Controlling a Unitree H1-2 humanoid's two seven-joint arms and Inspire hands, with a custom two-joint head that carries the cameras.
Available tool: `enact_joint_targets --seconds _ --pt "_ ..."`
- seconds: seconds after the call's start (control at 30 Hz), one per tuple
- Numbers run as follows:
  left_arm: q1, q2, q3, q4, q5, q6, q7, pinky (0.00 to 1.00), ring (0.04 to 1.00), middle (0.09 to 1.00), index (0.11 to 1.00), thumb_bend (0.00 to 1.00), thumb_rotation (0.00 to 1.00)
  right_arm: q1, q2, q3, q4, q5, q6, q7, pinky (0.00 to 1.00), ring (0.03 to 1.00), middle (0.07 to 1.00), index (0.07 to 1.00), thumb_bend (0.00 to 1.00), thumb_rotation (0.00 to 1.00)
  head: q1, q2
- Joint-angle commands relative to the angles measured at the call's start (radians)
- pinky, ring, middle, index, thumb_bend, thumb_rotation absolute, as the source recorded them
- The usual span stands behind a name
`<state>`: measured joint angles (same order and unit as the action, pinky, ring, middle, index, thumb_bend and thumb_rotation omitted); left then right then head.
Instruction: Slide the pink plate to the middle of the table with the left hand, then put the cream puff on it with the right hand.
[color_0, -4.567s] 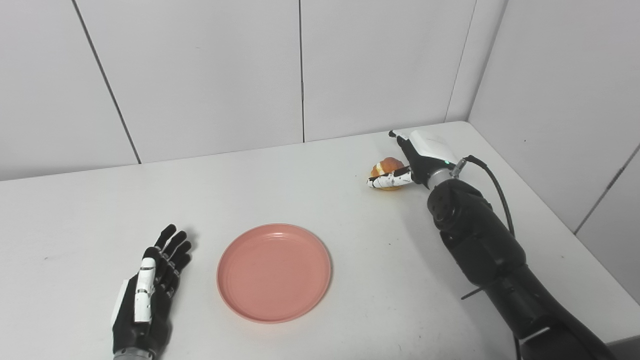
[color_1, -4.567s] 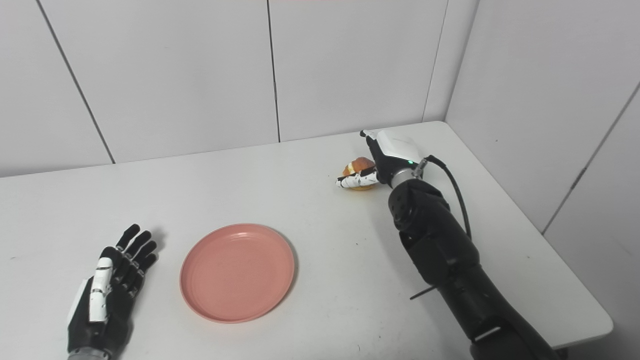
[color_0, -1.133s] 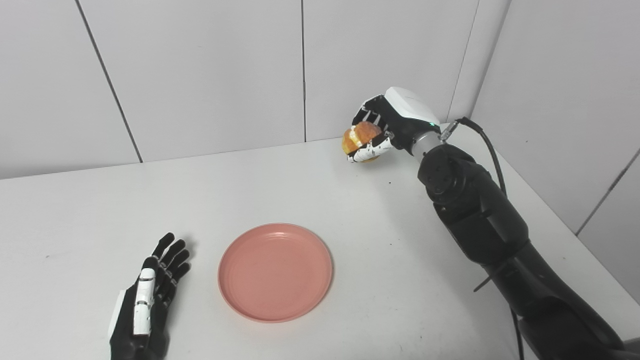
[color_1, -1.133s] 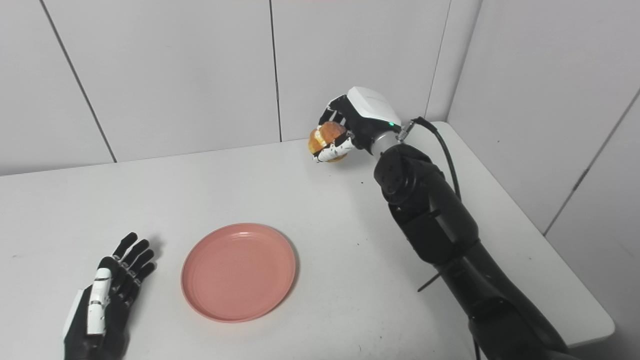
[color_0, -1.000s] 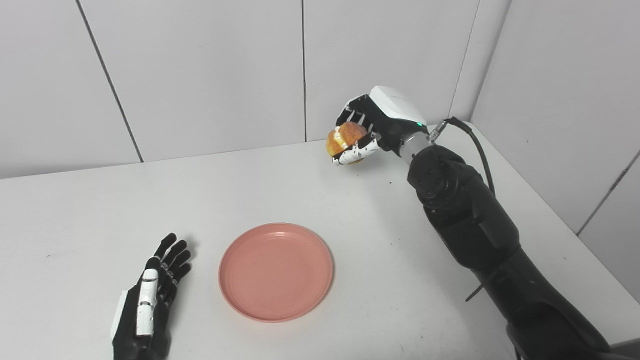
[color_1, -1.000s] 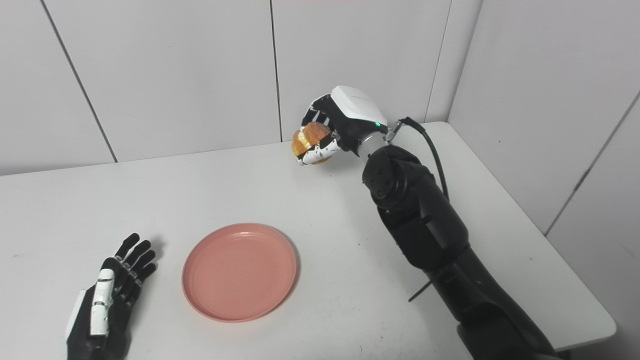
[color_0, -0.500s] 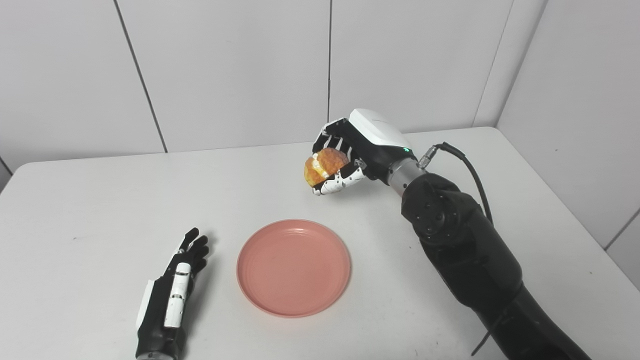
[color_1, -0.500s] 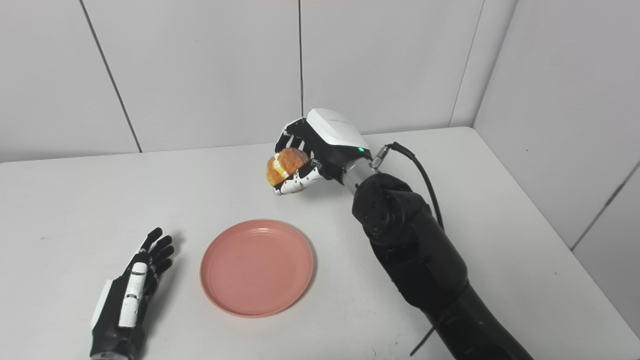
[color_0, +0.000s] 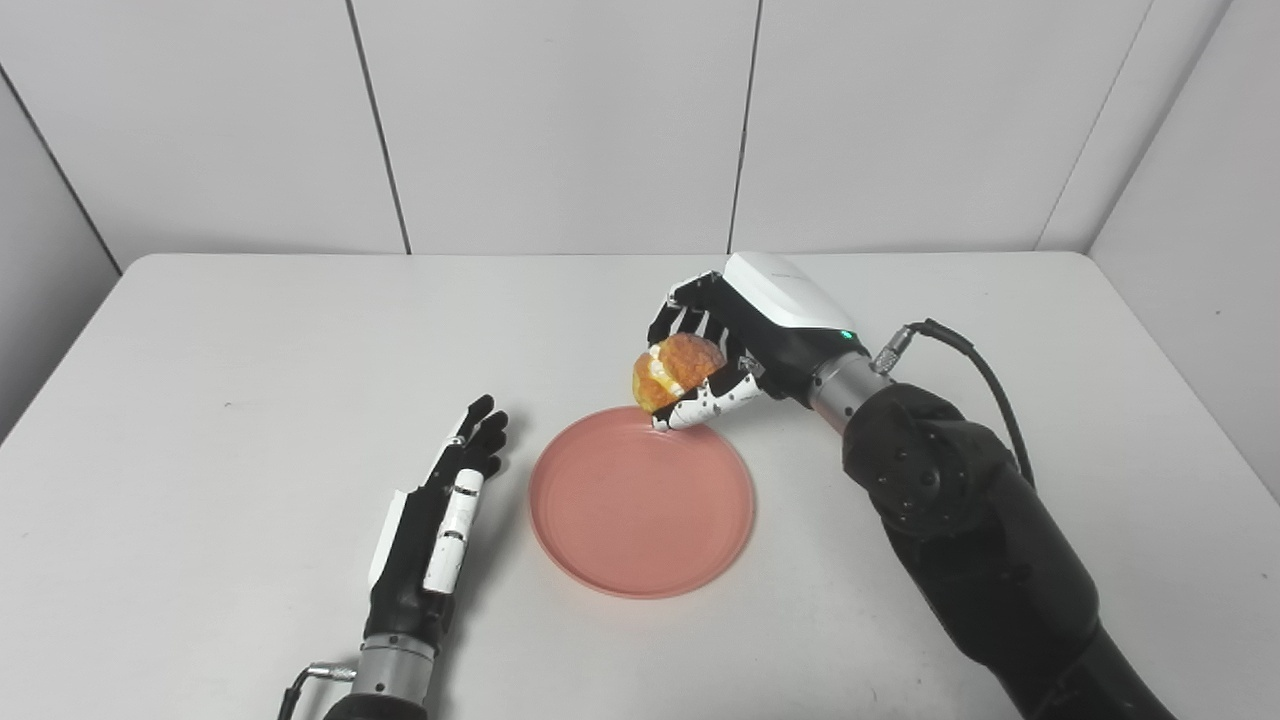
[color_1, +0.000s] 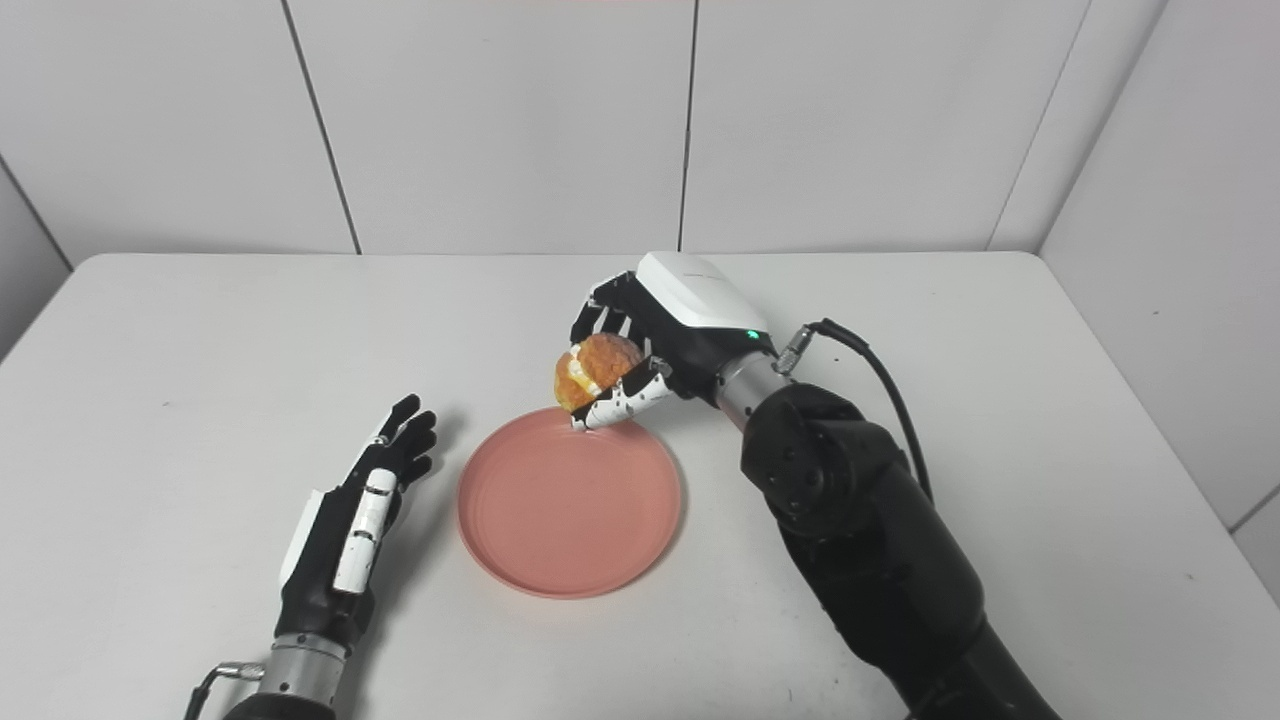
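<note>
right hand (color_0: 735, 335) grips the cream puff (color_0: 676, 369), tilted cream-side left, above the pink plate's (color_0: 640, 520) far rim.

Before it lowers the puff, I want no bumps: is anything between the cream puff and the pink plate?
Nothing visible. The right hand holds the cream puff above the far rim of the pink plate, which is bare. The left hand lies flat beside the plate, apart from it.
</note>
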<state>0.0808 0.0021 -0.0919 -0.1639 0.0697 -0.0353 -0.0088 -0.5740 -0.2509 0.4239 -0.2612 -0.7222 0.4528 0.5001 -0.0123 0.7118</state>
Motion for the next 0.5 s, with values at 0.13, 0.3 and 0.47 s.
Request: enact_joint_targets --seconds 0.13,0.3,0.47 --pt "0.03 -0.036 -0.012 -0.053 0.023 0.002 0.026 0.92 0.921 0.915 0.9 0.49 1.0 -0.006 0.02 0.035 -0.003 -0.015 -0.037 -0.006 0.3 0.379 0.468 0.49 0.51 0.12 0.029 0.017" --pt "0.031 -0.04 -0.021 -0.063 0.043 0.018 0.037 0.9 0.912 0.906 0.891 0.49 1.0 0.018 0.03 0.052 0.023 -0.012 -0.048 -0.011 0.3 0.377 0.457 0.489 0.51 0.12 0.036 0.023" --pt "0.031 -0.042 -0.027 -0.072 0.057 0.025 0.042 0.9 0.913 0.906 0.891 0.48 1.0 0.036 0.041 0.07 0.052 -0.016 -0.054 -0.016 0.3 0.383 0.462 0.49 0.51 0.12 0.044 0.029"
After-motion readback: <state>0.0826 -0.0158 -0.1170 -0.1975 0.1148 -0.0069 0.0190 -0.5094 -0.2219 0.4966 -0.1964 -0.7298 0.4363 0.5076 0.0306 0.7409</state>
